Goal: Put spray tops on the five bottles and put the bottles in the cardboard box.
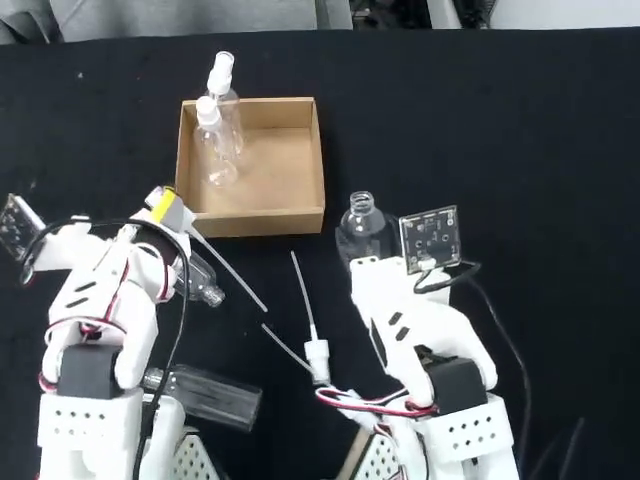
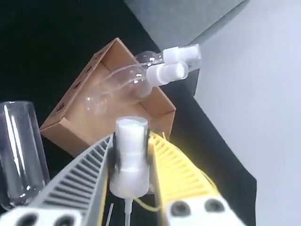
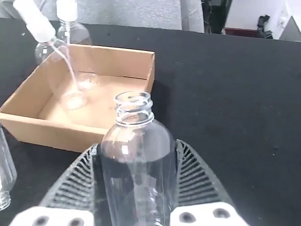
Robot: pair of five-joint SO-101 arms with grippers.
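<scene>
Left gripper (image 2: 130, 143): clamped on a white spray top (image 2: 131, 162), whose dip tube (image 1: 228, 273) trails out below the jaws.
Right gripper (image 3: 137, 147): clasping an uncapped clear bottle (image 3: 135, 162) upright, its neck standing above the fingers.
Step in hand: joining top to bottle, I judge.
Doing it well: bring the tube tip over the neck and thread it first. Then lower straight and seat the cap, with the bottle held steady.
Cardboard box (image 1: 262, 218): just beyond both grippers, with two capped bottles (image 1: 218, 145) inside.
</scene>
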